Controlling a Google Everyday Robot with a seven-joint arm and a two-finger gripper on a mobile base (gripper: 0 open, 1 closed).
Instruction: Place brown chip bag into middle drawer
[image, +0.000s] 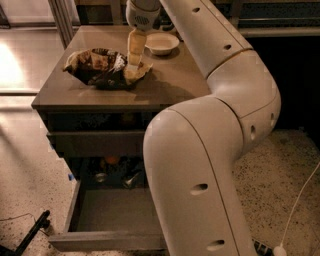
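The brown chip bag (101, 67) lies crumpled on top of the cabinet (170, 85), left of centre. My gripper (134, 69) reaches down from above and its tip is at the bag's tan right end, touching it. The middle drawer (107, 216) is pulled out below, near the floor, and its flat grey floor is bare at the front. My white arm covers the drawer's right part.
A white bowl (161, 43) stands on the cabinet behind and to the right of the gripper. A closed drawer front (95, 142) sits above the open drawer. A small red-orange can (111, 160) and other items lie at the drawer's back. A white cable (300, 200) runs over the floor at right.
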